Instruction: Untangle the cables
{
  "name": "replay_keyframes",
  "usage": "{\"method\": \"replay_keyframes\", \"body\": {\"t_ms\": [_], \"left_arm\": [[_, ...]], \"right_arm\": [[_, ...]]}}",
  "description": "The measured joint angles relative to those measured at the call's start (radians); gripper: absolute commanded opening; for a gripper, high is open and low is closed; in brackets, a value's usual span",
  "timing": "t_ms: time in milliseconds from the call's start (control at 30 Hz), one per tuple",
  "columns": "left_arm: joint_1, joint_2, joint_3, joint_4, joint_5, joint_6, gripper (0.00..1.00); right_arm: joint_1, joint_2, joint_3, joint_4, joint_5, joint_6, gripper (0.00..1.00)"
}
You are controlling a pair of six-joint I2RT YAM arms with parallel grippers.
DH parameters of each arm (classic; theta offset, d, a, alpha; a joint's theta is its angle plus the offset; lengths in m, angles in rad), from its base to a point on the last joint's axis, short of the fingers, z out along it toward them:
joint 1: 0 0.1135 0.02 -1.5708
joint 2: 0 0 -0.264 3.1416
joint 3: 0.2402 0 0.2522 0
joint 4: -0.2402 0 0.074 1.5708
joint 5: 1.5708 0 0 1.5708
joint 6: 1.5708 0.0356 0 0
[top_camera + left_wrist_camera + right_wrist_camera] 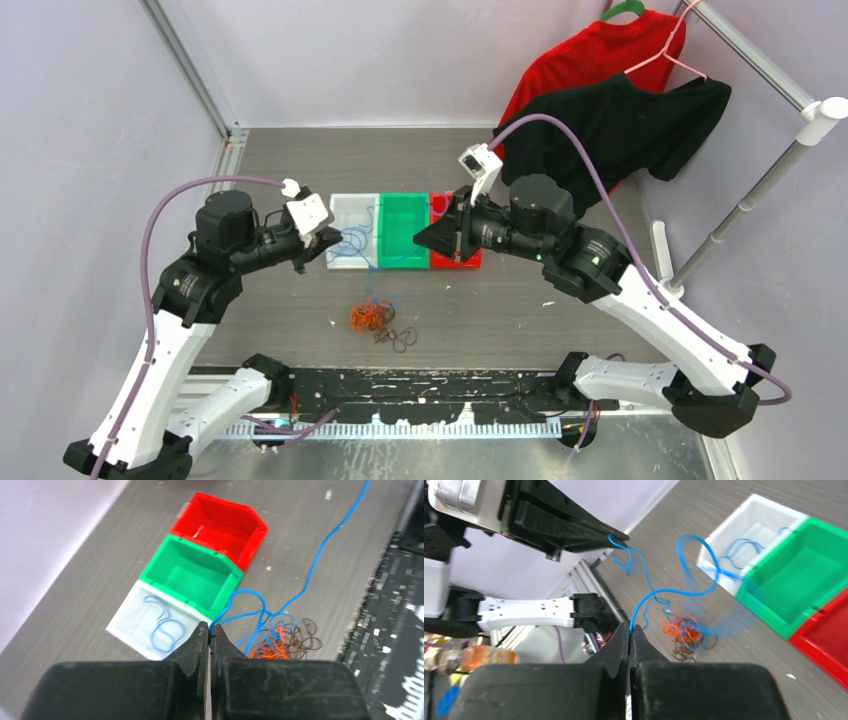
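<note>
A tangle of cables lies on the table in front of the bins: orange loops, dark brown loops and blue strands. One blue cable rises out of the pile and hangs in the air between both grippers. My left gripper is shut on one end of it, above the white bin. My right gripper is shut on the other part, with the pile below and beyond it. In the top view the left gripper and right gripper face each other over the bins.
Three small bins stand in a row: white with a loose blue cable inside, green and red. Red and black shirts hang on a rack at the back right. The arms' base rail runs along the near edge.
</note>
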Motion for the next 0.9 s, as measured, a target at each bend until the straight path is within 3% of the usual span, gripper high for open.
{"method": "replay_keyframes", "body": {"t_ms": [267, 533, 900], "left_arm": [[0.000, 0.002, 0.000, 0.049, -0.241, 0.037, 0.00], [0.000, -0.032, -0.013, 0.060, -0.291, 0.042, 0.00], [0.000, -0.170, -0.328, -0.025, -0.401, 0.161, 0.00]], "right_arm": [[-0.031, -0.044, 0.000, -0.116, 0.136, -0.063, 0.01], [-0.056, -0.066, 0.052, -0.175, 0.176, -0.089, 0.01], [-0.066, -0.154, 0.307, -0.177, 0.243, -0.129, 0.01]]}}
